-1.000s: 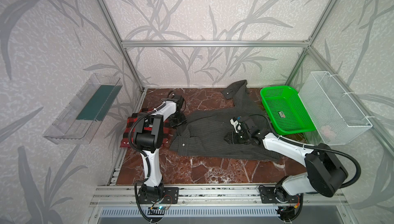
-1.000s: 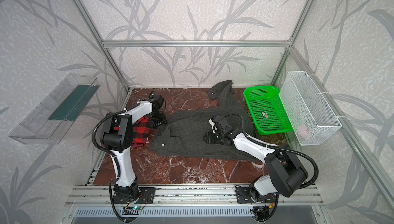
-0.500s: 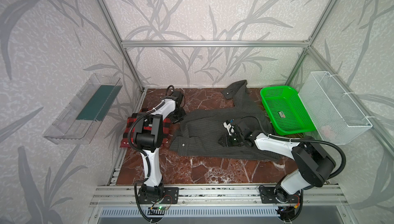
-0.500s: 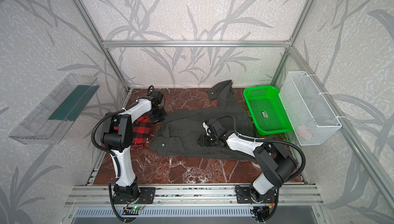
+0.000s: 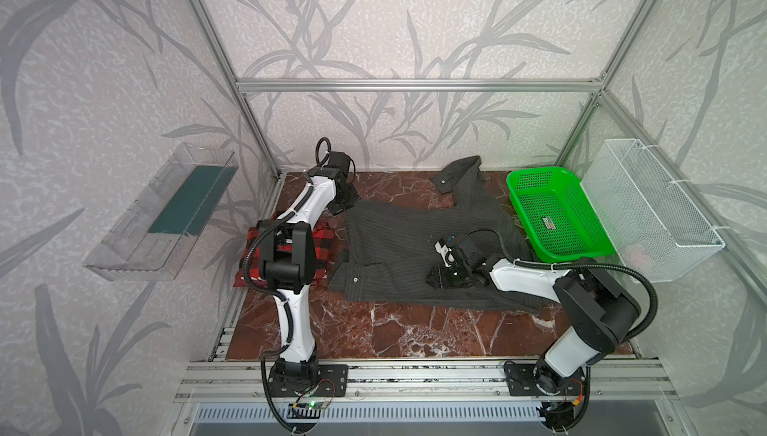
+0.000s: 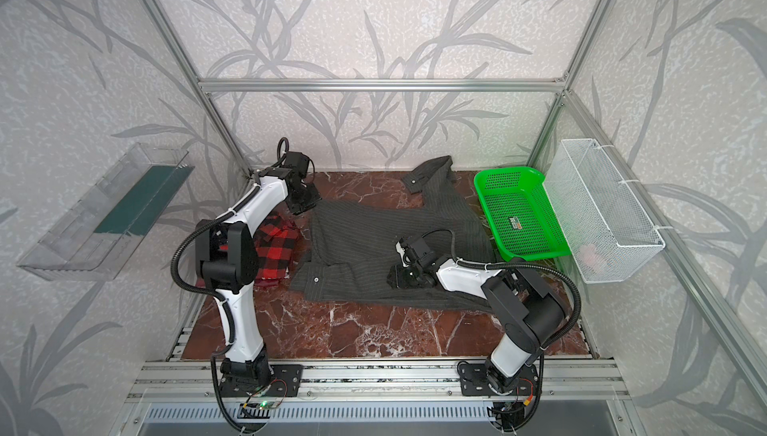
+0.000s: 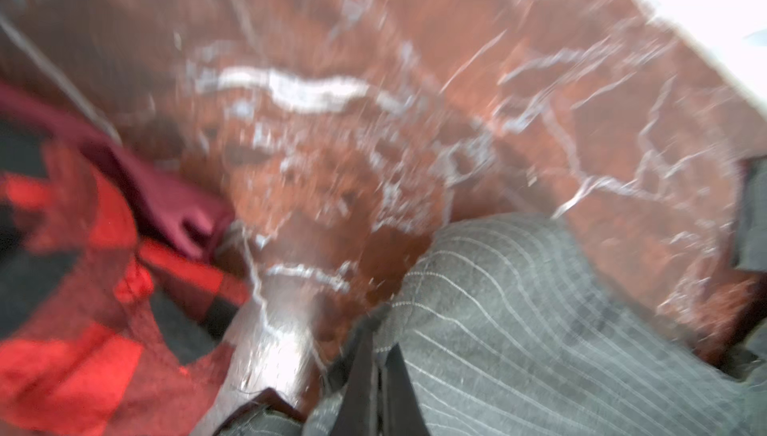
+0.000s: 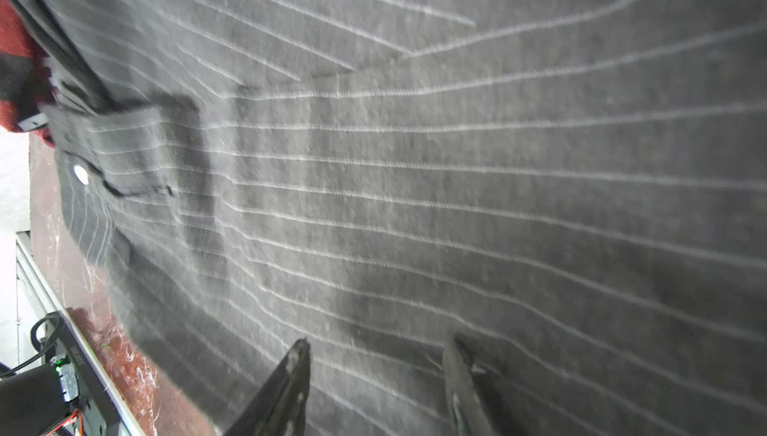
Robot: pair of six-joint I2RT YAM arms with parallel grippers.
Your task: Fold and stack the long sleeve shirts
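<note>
I read left fingers (image 7: 365, 371) clamped on the charcoal shirt (image 5: 415, 243) at 10 o'clock, beside the plaid shirt (image 6: 276, 253). Right fingers (image 8: 295, 376) stand part-spread over its middle, with the green basket (image 5: 535, 174) at 2 o'clock.

A robot lab test cell: an aluminium frame (image 5: 415, 85) encloses leaf-patterned wall panels (image 5: 415, 18) and a marble-look counter (image 5: 373, 330). A left arm (image 5: 292, 322) and a right arm (image 5: 523, 280) are bolted to a near metal rail (image 5: 415, 376).
</note>
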